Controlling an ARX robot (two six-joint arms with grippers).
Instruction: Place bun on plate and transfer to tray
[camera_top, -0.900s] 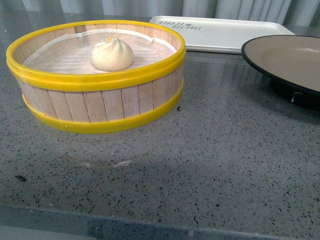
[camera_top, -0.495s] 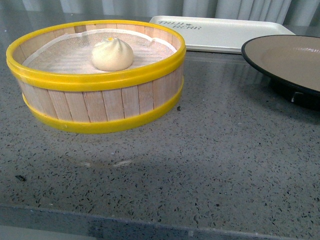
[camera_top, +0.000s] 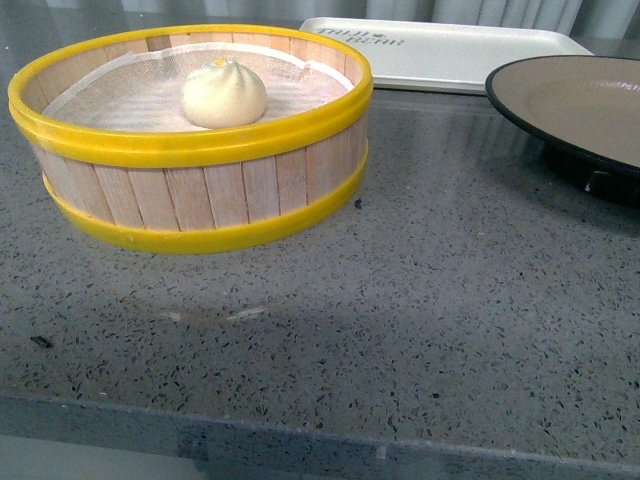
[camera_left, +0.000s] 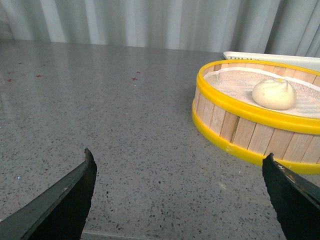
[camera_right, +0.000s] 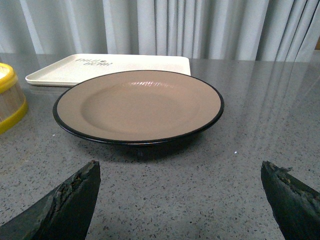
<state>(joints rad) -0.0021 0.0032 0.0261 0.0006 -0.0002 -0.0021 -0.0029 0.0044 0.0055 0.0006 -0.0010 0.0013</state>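
Observation:
The cream-white pleated bun (camera_top: 224, 93) lies inside a yellow-rimmed wooden steamer basket (camera_top: 200, 190) at the left of the front view; it also shows in the left wrist view (camera_left: 274, 94). The black-rimmed plate (camera_top: 575, 105) sits at the right, empty, and fills the right wrist view (camera_right: 137, 105). The white tray (camera_top: 440, 52) lies behind, between basket and plate, and is empty. My left gripper (camera_left: 180, 160) is open over bare counter, left of the basket. My right gripper (camera_right: 180, 167) is open, just in front of the plate. Neither arm shows in the front view.
The counter (camera_top: 400, 320) is grey speckled stone with its front edge near the bottom of the front view. Grey curtains (camera_right: 200, 27) hang behind the table. The steamer basket's edge shows at the side in the right wrist view (camera_right: 10, 97).
The front view has shifted slightly: basket, tray and plate sit a little higher in the picture than before. Nothing on the counter has moved relative to the rest.

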